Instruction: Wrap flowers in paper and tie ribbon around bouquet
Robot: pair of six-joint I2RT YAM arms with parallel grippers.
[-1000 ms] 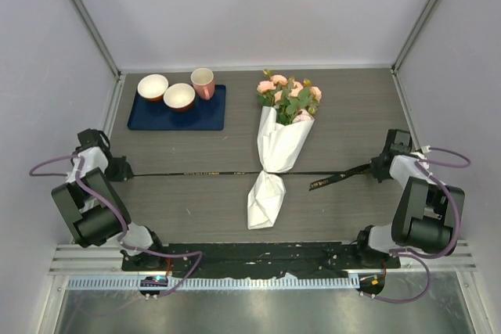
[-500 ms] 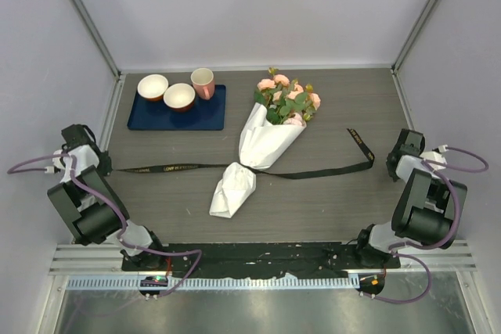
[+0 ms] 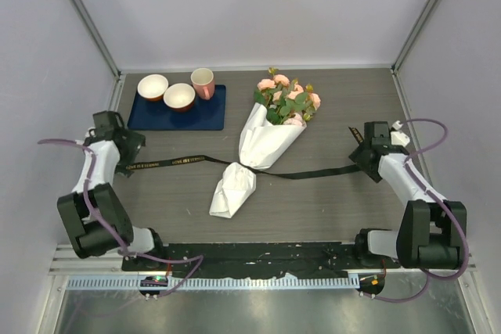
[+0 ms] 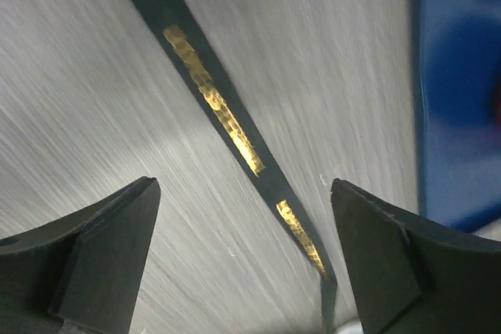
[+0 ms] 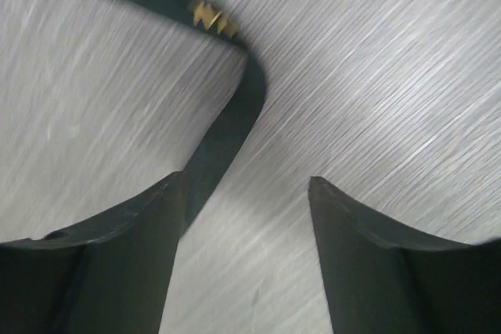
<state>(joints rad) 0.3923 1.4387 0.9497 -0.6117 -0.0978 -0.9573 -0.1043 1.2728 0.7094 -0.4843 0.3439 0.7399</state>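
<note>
On table — bouquet, ribbon crossing it

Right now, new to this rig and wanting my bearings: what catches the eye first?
The bouquet of pale pink roses in a white paper cone lies slanted mid-table. A black ribbon with gold lettering crosses its narrow waist, running side to side. A dark blue mat with three cups sits far left.

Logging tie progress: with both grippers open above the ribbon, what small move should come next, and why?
Probably lower and close the left gripper on the ribbon: it lies loose on the table between the open fingers, running slack to the bouquet, with nothing gripped.
</note>
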